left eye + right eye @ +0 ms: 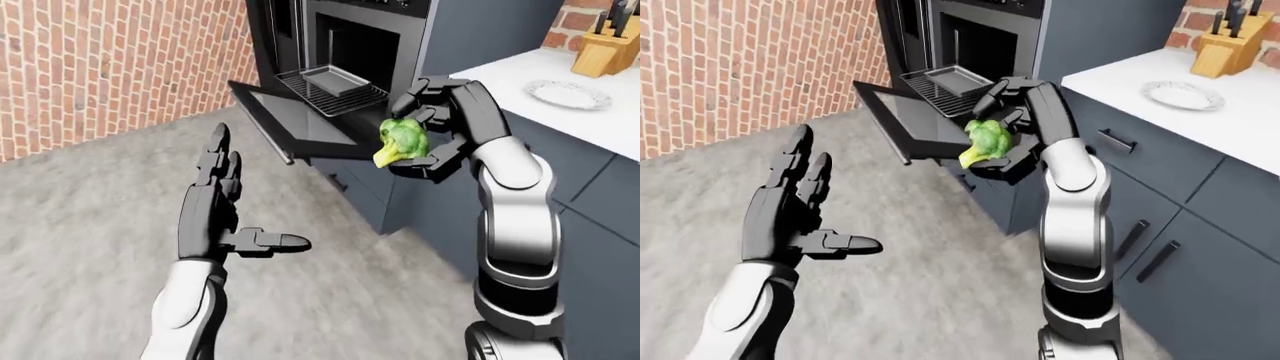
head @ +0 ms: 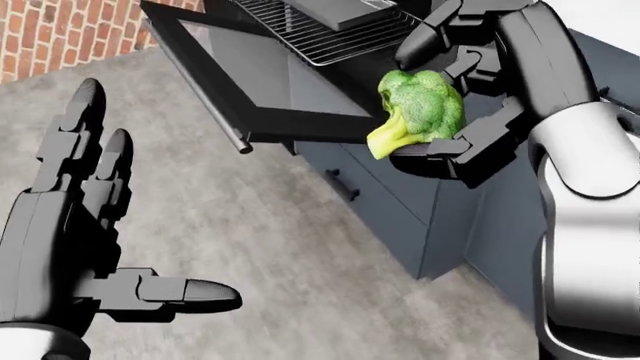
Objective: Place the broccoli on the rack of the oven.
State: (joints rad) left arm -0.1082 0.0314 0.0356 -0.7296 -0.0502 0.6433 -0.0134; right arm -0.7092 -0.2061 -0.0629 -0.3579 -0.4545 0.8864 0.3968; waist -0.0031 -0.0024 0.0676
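A wall oven [image 1: 345, 30] stands with its door [image 1: 290, 116] dropped flat toward the floor and its rack [image 1: 335, 94] drawn out over that door, a dark baking tray [image 1: 337, 79] sitting on the rack's upper portion in the left-eye view. To the right of the oven runs a white worktop [image 1: 1240, 97] carrying a plate [image 1: 1182, 94] and, farther right, a wooden knife block [image 1: 1222, 52]; a brick wall [image 1: 110, 64] fills the space to the oven's left. The right robot hand [image 2: 450, 112] is clamped on the broccoli [image 2: 420, 109], fingers curled over the crown from above and the thumb pressing from beneath the pale stem, holding it in the air just below and to the right of the rack, beside the open door's right edge. The left robot hand [image 1: 215, 210] is spread flat with fingers apart and thumb out, holding nothing, well to the left of the oven and low over the floor. The carry appears nearly finished and the placing step in hand: the next move likely calls for lifting the broccoli up and left over the bare wire beside the tray, lowering it until it rests, then letting the fingers part.
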